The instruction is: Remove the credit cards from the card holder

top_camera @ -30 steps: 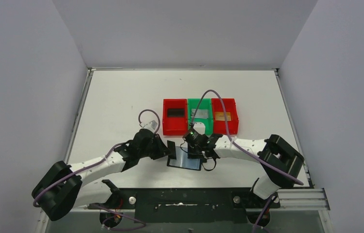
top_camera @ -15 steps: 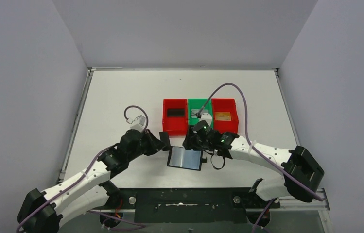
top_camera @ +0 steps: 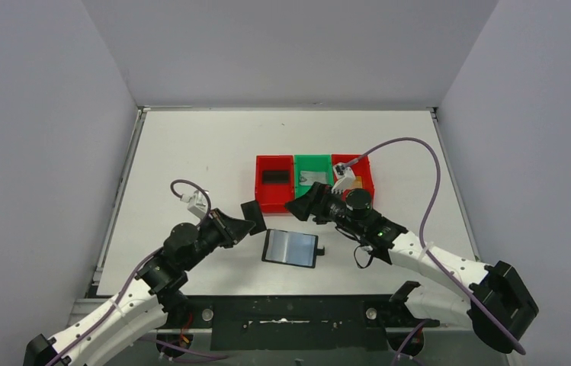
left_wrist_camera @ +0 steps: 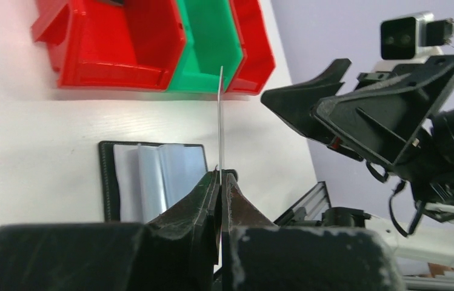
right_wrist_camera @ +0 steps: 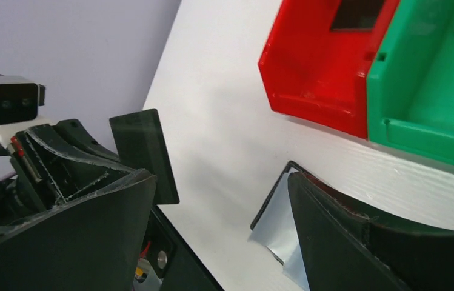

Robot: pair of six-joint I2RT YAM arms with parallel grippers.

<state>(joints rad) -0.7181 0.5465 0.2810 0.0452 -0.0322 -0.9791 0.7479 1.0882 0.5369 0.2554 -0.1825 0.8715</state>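
White table [top_camera: 190, 152], glossy card holder [top_camera: 290, 247], thin card [top_camera: 253, 216]

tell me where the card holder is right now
In the top view the card holder lies open on the table near the centre, directly below the left red bin and the green bin in the picture.

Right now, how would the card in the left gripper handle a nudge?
Probably stiff: the card stands straight out of the left gripper with no sag. Likely light and thin, since edge-on it shows as a mere line. Held only by one end, it might pivot or slip if bumped.
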